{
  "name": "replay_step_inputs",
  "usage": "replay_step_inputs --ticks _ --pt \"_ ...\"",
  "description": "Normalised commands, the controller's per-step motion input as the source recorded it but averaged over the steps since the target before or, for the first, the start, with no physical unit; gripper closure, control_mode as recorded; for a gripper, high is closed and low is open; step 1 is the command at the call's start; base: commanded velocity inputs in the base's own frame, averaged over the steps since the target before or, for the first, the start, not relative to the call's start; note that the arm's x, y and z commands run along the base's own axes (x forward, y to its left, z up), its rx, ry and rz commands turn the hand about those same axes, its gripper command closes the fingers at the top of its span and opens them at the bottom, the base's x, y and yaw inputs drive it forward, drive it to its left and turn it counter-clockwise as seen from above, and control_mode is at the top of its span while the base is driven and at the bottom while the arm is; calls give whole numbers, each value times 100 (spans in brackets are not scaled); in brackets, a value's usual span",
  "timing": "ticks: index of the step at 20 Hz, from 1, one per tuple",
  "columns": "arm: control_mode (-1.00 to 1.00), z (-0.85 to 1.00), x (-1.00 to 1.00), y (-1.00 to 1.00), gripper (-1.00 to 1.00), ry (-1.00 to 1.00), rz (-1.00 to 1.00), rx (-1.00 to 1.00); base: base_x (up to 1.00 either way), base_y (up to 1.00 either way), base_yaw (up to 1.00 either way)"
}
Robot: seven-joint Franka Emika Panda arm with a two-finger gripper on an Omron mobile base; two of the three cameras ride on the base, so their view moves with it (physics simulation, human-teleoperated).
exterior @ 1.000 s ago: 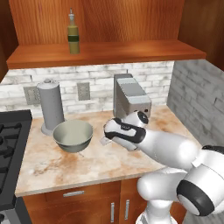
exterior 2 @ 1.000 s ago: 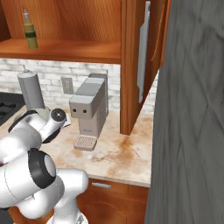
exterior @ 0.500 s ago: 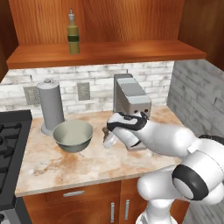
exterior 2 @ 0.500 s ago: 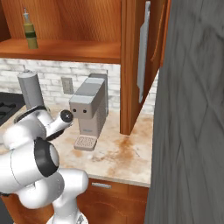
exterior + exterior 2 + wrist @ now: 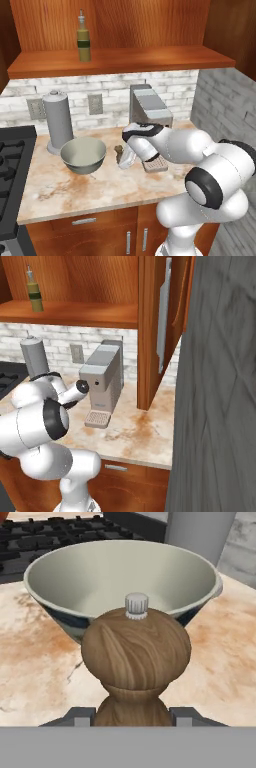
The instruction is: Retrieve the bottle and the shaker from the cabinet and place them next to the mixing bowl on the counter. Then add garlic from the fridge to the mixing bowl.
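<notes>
Worktop [image 5: 100,190]: marbled beige stone over wooden cabinets, white brick wall behind.
Stove [image 5: 10,170]: dark, at the worktop's 9 o'clock edge in the left base view.
Paper towel roll [image 5: 59,122]: grey, upright, against the wall at 11 o'clock of the mixing bowl.
Mixing bowl [image 5: 83,155]: pale, on the worktop, just in front of the roll.
Coffee machine [image 5: 102,381]: grey, against the wall, at 3 o'clock of the bowl in the left base view.
Shelf [image 5: 120,60]: wooden, above the worktop; the bottle [image 5: 83,44] stands upright on it, olive with a dark band.
Cabinet door [image 5: 165,311]: open, in the right base view.
My arm: reaches from lower right in the left base view, bent low over the worktop in front of the coffee machine.
My jaws [image 5: 132,716]: closed tight on the shaker [image 5: 136,662], a wooden mill with a small metal knob, gripped at its narrow waist. The shaker is just beside the bowl, at its 3 o'clock in the left base view; I cannot tell whether it touches the worktop.
</notes>
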Motion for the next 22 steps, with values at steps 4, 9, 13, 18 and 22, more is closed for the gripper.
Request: replay_step_inputs --ticks 4,9,13,18,22 --pt "-100 -17 18 38 100 0 0 -3 0 0 0" --pt "-100 -21 0 17 100 0 0 0 0 0 0" --pt "-100 -28 1 0 100 0 -3 0 0 0 0" --pt "-100 -19 18 0 100 0 -7 0 0 0 0" --pt "-100 -14 11 0 100 0 -7 7 0 0 0"
